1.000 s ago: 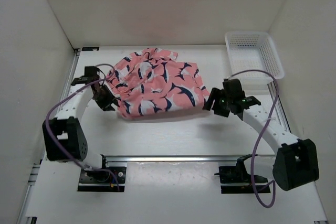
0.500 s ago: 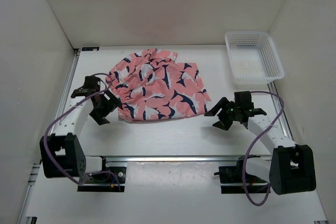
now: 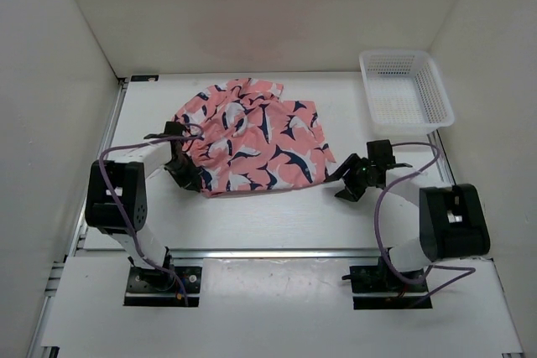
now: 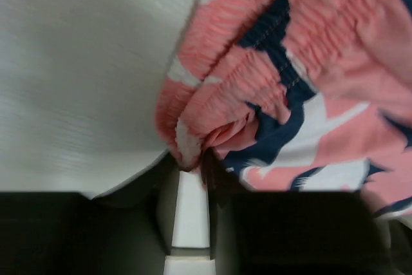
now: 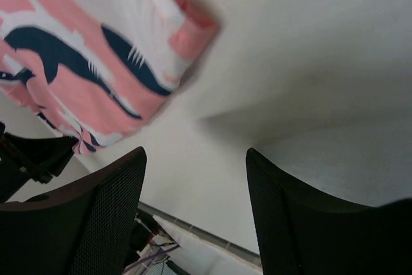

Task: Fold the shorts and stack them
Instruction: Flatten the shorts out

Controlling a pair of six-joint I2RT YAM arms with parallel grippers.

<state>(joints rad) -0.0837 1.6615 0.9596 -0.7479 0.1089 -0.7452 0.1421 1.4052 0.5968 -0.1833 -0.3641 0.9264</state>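
Note:
The coral-pink shorts (image 3: 252, 136) with white and navy blotches lie rumpled and spread at the middle of the table. My left gripper (image 3: 186, 172) is at their near left corner, shut on the gathered elastic waistband (image 4: 193, 152); the shorts (image 4: 309, 62) fill the upper right of the left wrist view. My right gripper (image 3: 345, 181) is open and empty, low over the table just off the shorts' near right corner. That corner (image 5: 96, 49) shows ahead of the gripper (image 5: 196, 178), apart from both fingers (image 5: 103, 210).
A white mesh basket (image 3: 405, 94) stands at the back right, holding nothing. White walls close the table on the left, back and right. A metal rail (image 3: 277, 253) runs along the near edge between the arm bases.
My left gripper has moved in to the shorts' near left corner, and both arms have folded back. My right gripper has come down beside the right corner. The shorts lie flatter.

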